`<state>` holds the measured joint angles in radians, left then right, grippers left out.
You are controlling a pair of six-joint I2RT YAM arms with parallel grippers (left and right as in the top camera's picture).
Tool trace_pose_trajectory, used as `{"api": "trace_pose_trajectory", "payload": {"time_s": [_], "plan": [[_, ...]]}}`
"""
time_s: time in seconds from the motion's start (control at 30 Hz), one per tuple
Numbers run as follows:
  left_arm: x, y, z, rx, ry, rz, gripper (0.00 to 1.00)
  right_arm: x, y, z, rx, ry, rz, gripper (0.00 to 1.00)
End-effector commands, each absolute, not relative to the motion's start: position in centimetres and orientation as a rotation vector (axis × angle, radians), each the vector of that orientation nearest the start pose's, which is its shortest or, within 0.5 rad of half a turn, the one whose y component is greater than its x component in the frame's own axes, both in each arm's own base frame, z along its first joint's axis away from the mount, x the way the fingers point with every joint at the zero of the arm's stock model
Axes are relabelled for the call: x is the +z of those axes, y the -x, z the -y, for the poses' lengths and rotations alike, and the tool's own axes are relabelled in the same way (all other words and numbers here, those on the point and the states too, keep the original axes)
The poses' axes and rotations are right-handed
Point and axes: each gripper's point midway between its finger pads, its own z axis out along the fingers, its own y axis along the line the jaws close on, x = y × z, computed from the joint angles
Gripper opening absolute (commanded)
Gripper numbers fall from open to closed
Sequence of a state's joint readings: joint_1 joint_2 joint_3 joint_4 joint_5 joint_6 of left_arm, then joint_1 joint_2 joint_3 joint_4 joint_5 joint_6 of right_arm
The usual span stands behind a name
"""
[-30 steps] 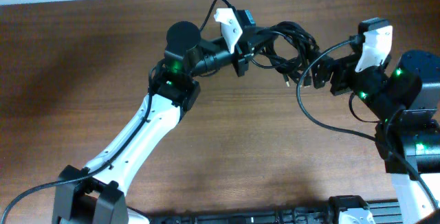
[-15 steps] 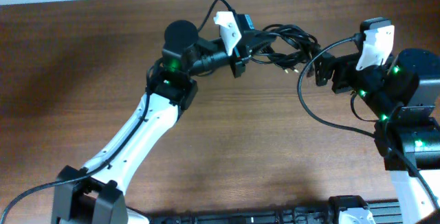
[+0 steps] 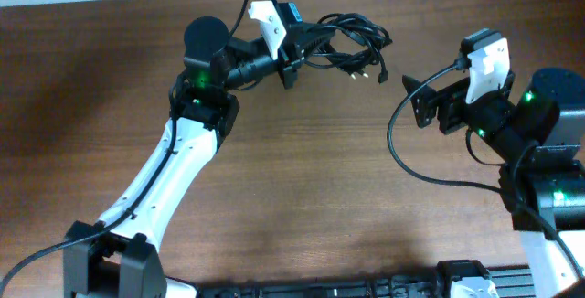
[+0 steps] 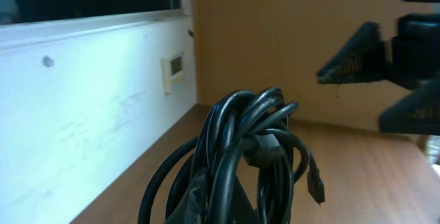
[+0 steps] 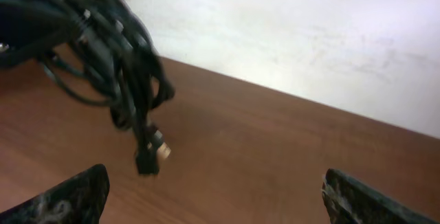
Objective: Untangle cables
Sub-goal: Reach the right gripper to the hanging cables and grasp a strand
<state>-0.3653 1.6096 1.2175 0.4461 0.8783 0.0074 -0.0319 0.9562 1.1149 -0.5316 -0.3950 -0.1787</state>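
Observation:
The cables [image 3: 352, 47] form one black tangled bundle of loops held above the far part of the table, with small plugs [image 3: 382, 74] dangling at its right. My left gripper [image 3: 309, 44] is shut on the bundle's left end. In the left wrist view the loops [image 4: 254, 148] rise right in front of the camera and hide most of the fingers [image 4: 201, 195]. My right gripper [image 3: 416, 101] stands wide open, apart from the bundle and to its right, nothing between its fingertips [image 5: 69, 196]. From the right wrist the bundle [image 5: 117, 52] hangs at upper left with a plug [image 5: 152, 152] below.
The brown wooden table [image 3: 347, 179] ends at a white wall [image 5: 309, 31] just behind the bundle. A thick black wire [image 3: 402, 152] fixed to my right arm loops out over the table on that arm's left.
The left arm has carried the bundle leftward and toward the far edge, pulling it away from the right gripper. The right gripper stayed open and shifted slightly.

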Motion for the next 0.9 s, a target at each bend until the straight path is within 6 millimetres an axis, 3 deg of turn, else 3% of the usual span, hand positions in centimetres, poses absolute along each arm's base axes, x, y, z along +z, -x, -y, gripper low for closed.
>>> {"api": "trace_pose_trajectory", "payload": {"time_s": [0.0, 0.17, 0.33, 0.43, 0.6, 0.73, 0.87], "plan": [[37.3, -35.7, 29.1, -1.011, -1.057, -1.192, 0.0, 35.3, -33.0, -5.7, 0.237, 0.417, -1.833, 0.98], [37.3, -34.3, 30.2, -1.053, -1.103, -1.163, 0.0, 35.2, -33.8, -6.6, 0.286, 0.454, -1.813, 0.98], [37.1, -35.0, 30.1, -0.958, -1.12, -1.128, 0.0, 35.9, -31.8, -10.0, 0.474, 0.646, -1.726, 0.95], [37.2, -35.0, 30.1, -0.957, -1.121, -1.126, 0.0, 36.2, -31.0, -11.0, 0.542, 0.692, -1.699, 0.91], [37.3, -33.6, 30.3, -1.004, -1.181, -1.075, 0.0, 36.2, -31.0, -11.0, 0.496, 0.746, -1.67, 0.55], [37.8, -31.7, 30.3, -1.048, -1.264, -0.973, 0.0, 36.2, -31.0, -11.0, 0.491, 0.752, -1.667, 0.61], [38.2, -31.5, 30.3, -1.055, -1.266, -0.958, 0.0, 36.2, -31.0, -11.0, 0.491, 0.752, -1.666, 0.36]]}}
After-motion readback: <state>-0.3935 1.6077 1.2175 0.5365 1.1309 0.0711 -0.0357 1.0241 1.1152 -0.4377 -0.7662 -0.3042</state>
